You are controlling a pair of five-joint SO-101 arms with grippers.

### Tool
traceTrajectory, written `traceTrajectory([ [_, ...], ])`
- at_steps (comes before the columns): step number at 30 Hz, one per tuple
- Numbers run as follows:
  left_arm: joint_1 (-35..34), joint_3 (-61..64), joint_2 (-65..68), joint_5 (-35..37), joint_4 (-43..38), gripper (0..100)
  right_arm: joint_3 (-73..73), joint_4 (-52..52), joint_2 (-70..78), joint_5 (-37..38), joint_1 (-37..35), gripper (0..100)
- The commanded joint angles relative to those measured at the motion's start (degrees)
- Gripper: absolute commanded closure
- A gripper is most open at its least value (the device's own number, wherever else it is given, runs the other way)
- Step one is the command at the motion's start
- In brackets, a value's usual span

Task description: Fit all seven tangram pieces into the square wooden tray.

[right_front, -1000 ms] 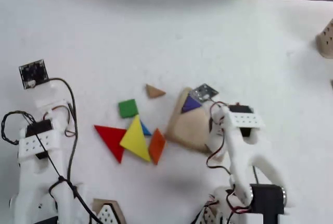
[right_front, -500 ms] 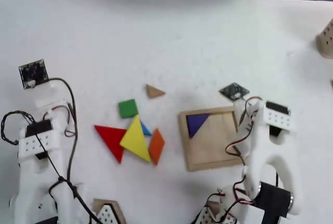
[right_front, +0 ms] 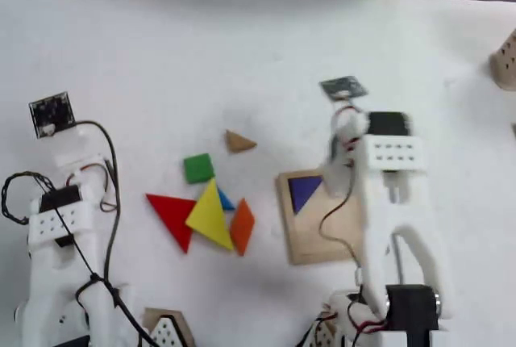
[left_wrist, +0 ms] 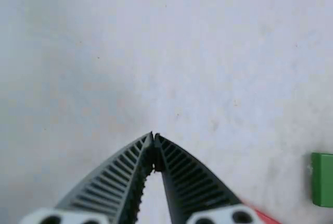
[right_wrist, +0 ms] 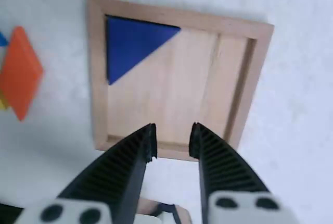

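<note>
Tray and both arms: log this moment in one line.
tray: blue triangle in corner | right gripper: open, over tray edge | left gripper: shut, over bare table | outside tray: six pieces

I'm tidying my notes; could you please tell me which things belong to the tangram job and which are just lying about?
Job: tray, blue triangle, red triangle, yellow triangle, orange piece, green square, tan triangle, small blue piece.
Lying about: holed wooden block, far right.

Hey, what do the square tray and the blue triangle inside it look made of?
The tray looks like pale bare wood: faint grain and a board seam show on its floor. The blue triangle is probably painted wood, matte and evenly coloured with no grain showing, though plastic is possible.
</note>
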Motion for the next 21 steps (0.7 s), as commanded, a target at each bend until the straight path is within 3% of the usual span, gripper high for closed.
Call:
traceTrajectory([
  [1,0.1,-0.1,-2.0,0.4,-2.0,97,0.1,-3.1,-6.5,-11.3,-9.2,87.5],
  [7,0.4,-0.1,-2.0,0.3,-1.9,97,13.8,-23.5,-13.8,-26.2,-15.7,87.2],
  [11,0.5,-0.1,-2.0,0.3,-2.0,97,25.5,-36.9,-12.0,-31.6,-26.5,87.2],
  [14,0.5,-0.1,-2.0,0.2,-2.1,97,27.6,-38.7,-10.8,-32.1,-33.0,87.2],
  [21,0.6,0.0,-1.9,0.2,-3.7,97,27.1,-40.8,-4.8,-32.4,-35.2,82.1],
])
